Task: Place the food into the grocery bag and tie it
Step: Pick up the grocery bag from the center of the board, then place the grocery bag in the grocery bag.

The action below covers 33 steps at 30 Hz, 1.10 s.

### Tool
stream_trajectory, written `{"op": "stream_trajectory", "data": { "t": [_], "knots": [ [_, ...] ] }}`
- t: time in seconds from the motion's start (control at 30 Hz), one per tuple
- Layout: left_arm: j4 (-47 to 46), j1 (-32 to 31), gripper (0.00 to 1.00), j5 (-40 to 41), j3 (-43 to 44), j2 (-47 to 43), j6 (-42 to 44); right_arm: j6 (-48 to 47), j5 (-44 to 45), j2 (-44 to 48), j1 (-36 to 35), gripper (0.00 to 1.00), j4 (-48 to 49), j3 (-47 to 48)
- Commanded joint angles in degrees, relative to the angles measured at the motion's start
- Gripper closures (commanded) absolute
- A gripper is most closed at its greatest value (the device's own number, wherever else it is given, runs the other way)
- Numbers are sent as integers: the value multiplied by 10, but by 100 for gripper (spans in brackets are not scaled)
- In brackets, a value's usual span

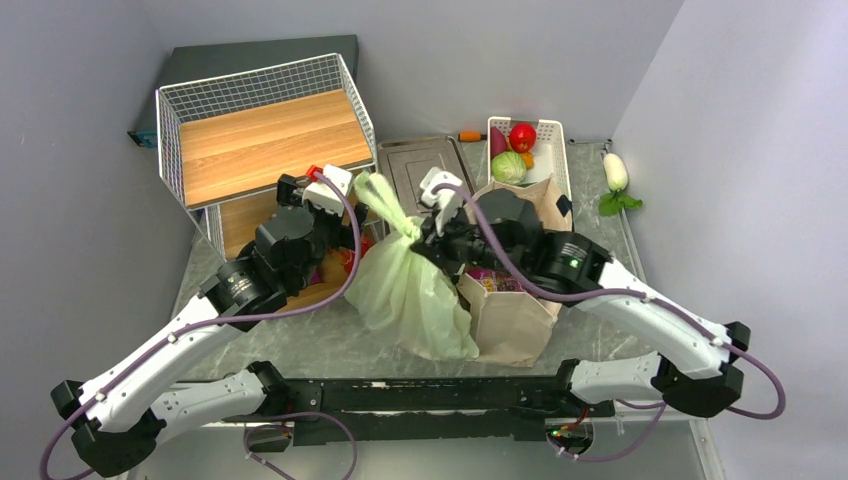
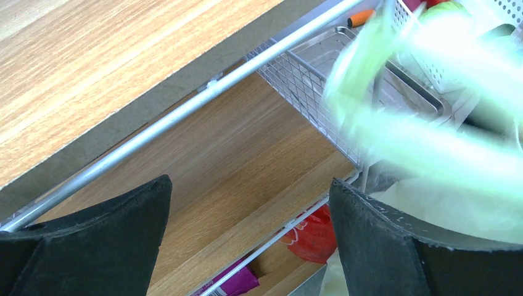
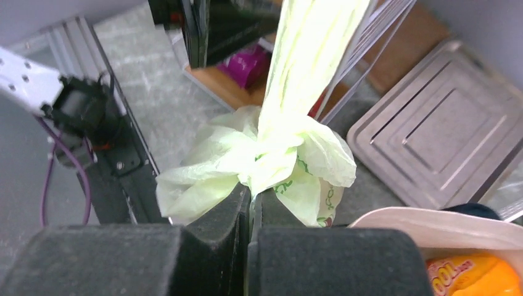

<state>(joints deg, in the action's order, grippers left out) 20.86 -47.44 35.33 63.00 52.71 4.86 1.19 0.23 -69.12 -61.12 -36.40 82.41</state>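
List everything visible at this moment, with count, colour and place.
grocery bag: one, pale green, table centre, neck knotted
canvas tote: one, beige, just right of the bag
wire rack: one, white with wooden shelves, rear left
metal tray: one, grey, rear centre
basket: one, white, rear right, holding red and green produce
radish: one, white with green leaves, far right
left pincer: black, open, beside the rack
right pincer: black, shut on the bag's knot

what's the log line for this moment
phase: moving tied bag | left gripper: open, empty | right gripper: shut on grocery bag neck | bag: bunched, beside canvas tote
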Motion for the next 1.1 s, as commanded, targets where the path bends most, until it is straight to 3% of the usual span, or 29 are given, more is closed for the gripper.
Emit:
{"op": "stream_trajectory", "data": {
  "t": [0.0,0.27,0.67,1.07],
  "knots": [
    [-65,14,1,33,11,-13,-1,-7,66,63,-2,100,114,60],
    [-62,15,1,29,13,-9,-4,-50,138,58,-2,100,180,124],
    [-63,15,1,26,11,-8,-1,-147,361,34,-2,100,318,180],
    [-60,20,1,16,12,-9,-5,-268,574,63,-2,100,457,64]
  ]
}}
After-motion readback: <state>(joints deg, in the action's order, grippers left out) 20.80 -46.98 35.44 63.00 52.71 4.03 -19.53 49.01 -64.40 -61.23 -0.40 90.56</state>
